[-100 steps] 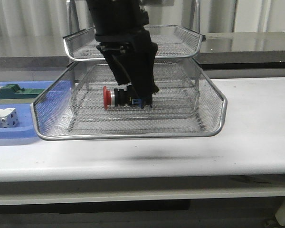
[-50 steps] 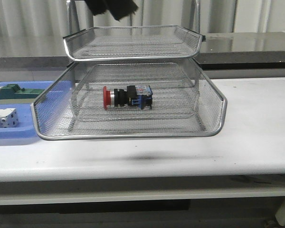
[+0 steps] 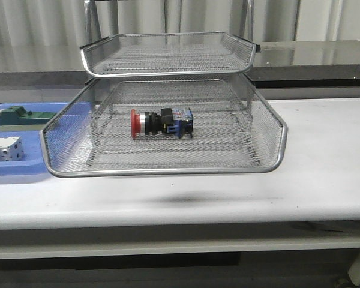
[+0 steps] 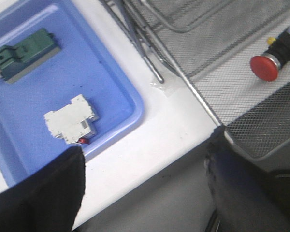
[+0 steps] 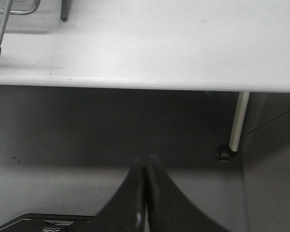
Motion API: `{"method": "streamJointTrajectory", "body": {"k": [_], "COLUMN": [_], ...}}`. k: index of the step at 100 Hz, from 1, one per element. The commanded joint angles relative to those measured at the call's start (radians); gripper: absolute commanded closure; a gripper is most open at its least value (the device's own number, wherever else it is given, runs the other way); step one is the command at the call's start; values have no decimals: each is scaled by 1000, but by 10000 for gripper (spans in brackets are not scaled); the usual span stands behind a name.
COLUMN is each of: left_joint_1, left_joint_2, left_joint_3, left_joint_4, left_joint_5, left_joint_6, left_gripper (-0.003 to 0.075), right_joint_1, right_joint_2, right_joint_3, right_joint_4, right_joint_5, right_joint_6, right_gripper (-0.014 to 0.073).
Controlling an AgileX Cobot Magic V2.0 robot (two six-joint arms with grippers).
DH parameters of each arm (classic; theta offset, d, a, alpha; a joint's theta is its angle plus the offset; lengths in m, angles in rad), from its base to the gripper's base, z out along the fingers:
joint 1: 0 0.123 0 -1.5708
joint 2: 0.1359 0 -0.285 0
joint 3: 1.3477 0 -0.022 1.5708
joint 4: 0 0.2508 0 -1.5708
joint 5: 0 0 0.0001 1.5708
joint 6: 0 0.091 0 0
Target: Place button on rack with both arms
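The button [image 3: 161, 123], with a red head and a black and blue body, lies on its side in the pulled-out lower tray of the silver wire-mesh rack [image 3: 168, 171]. It also shows in the left wrist view [image 4: 273, 58], resting on the mesh of the rack [image 4: 198, 96]. Neither arm shows in the front view. My left gripper [image 4: 145, 193] is open and empty, held off the table's front edge, apart from the button. My right gripper [image 5: 145, 166] is shut and empty, held high, out past the table's front edge.
A flat blue tray [image 3: 12, 168] stands left of the rack, holding a green block [image 3: 18, 117] and a white block [image 3: 3, 149]. The left wrist view shows the blue tray [image 4: 111, 72] too. A table leg [image 5: 238, 121] stands at the right.
The black arm that stood over the button has lifted up and left the front view. The button stays lying in the lower tray.
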Motion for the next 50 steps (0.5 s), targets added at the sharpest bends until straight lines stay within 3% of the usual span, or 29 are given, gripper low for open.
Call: {"method": "streamJointTrajectory", "body": {"k": [1, 50], "left_joint_1": [43, 66], "left_joint_2": [-113, -679], "left_joint_3": [63, 704], "left_joint_4": [-54, -178], "left_joint_5": [-128, -675], "left_joint_6": [-10, -10], "left_gripper": [228, 228], "right_joint_1": [-2, -2], "right_joint_2": [2, 2], "right_joint_3": [-35, -35], "right_joint_4": [-21, -21], "right_joint_5": [-47, -47], "right_joint_6": [-3, -3], "right_gripper": [660, 660]}}
